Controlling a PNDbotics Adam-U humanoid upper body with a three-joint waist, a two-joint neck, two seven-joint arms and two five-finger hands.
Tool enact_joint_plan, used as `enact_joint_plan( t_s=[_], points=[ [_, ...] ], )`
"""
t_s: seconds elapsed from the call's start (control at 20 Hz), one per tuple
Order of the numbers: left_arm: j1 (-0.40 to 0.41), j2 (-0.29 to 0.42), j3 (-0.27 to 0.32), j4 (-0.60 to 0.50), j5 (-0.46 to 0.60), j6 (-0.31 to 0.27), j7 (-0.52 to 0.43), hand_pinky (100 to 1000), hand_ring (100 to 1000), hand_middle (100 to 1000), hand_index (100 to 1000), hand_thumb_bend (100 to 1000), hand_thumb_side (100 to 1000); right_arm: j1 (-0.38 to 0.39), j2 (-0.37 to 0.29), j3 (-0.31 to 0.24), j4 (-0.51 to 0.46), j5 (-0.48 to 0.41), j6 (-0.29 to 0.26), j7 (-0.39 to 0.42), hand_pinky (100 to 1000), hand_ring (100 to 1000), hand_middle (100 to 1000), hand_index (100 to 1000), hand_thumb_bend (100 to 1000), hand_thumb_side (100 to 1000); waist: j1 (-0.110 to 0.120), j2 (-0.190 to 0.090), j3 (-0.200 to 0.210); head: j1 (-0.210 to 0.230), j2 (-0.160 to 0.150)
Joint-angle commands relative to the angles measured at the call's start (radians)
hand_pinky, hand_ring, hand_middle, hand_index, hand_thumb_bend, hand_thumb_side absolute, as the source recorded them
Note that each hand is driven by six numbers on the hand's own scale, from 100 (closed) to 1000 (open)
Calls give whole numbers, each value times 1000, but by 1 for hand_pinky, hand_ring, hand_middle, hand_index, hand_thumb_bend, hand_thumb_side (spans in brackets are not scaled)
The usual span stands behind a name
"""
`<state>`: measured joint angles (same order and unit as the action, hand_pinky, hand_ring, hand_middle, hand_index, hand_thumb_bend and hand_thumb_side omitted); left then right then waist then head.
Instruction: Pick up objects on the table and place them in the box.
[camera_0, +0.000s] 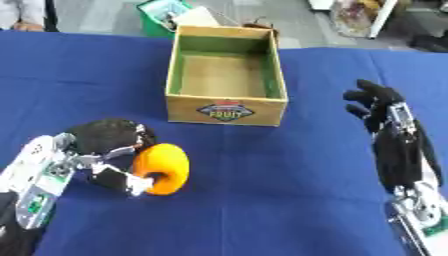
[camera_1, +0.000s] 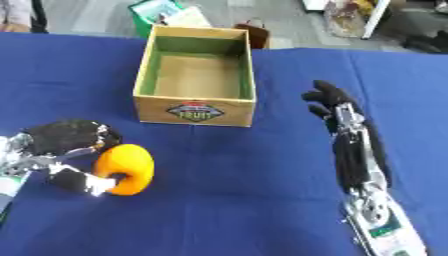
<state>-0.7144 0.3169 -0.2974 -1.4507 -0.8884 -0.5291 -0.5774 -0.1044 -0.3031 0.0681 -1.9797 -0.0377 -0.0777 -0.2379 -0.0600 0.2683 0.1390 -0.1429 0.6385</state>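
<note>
We've got the left hand (camera_0: 105, 150) curled round the orange fruit (camera_0: 164, 168), low over the blue bench (camera_0: 262, 200), well short of the box (camera_0: 226, 75). Right hand (camera_0: 378, 105) idle, fingers relaxed. Risk: the fruit looks pinched at its edge and could slip out mid-carry or clip the box wall.

The box (camera_0: 227, 111) carries the only writing that can be read: on its near outer wall, facing the robot, sits a dark label (camera_0: 226, 111) with the word "FRUIT" in pale capitals across its middle. A red shape tops the label, and any smaller print there is too blurred to read. No other text, number or sign is legible anywhere on the table
</note>
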Motion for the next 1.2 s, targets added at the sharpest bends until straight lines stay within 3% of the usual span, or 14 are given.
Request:
enact_joint_plan(
  t_s=[0.05, 0.35, 0.6, 0.9, 1.2],
  points=[
    [-22, 12, 24, -53, 61, -6, -50, 397, 483, 464, 595, 100, 233, -3, -7, -5, -20, -5, 2, 0, 873, 897, 686, 863, 100, 1000, 2, -15, 2, -2, -13],
    [-43, 22, 67, -115, 161, 56, -87, 383, 473, 454, 591, 100, 271, -2, -6, -5, -20, -5, 4, -1, 873, 898, 686, 864, 100, 1000, -1, -15, 5, -5, -15],
    [-80, 42, 105, -149, 181, 96, -61, 352, 450, 431, 576, 100, 279, -4, -7, -5, -20, -5, 3, 0, 873, 898, 686, 863, 100, 1000, -2, -15, 3, -3, -17],
    [-168, 73, 143, -119, 114, 112, 36, 299, 407, 404, 566, 100, 287, -21, -10, 4, -20, -12, -1, 10, 873, 898, 686, 863, 100, 1000, -5, -7, -21, 27, -32],
    [-250, 82, 199, -45, 14, 149, 178, 300, 409, 393, 544, 100, 294, -53, -11, 18, -20, -25, -11, 26, 872, 897, 686, 863, 100, 1000, -1, 10, -80, 85, -64]
  ],
)
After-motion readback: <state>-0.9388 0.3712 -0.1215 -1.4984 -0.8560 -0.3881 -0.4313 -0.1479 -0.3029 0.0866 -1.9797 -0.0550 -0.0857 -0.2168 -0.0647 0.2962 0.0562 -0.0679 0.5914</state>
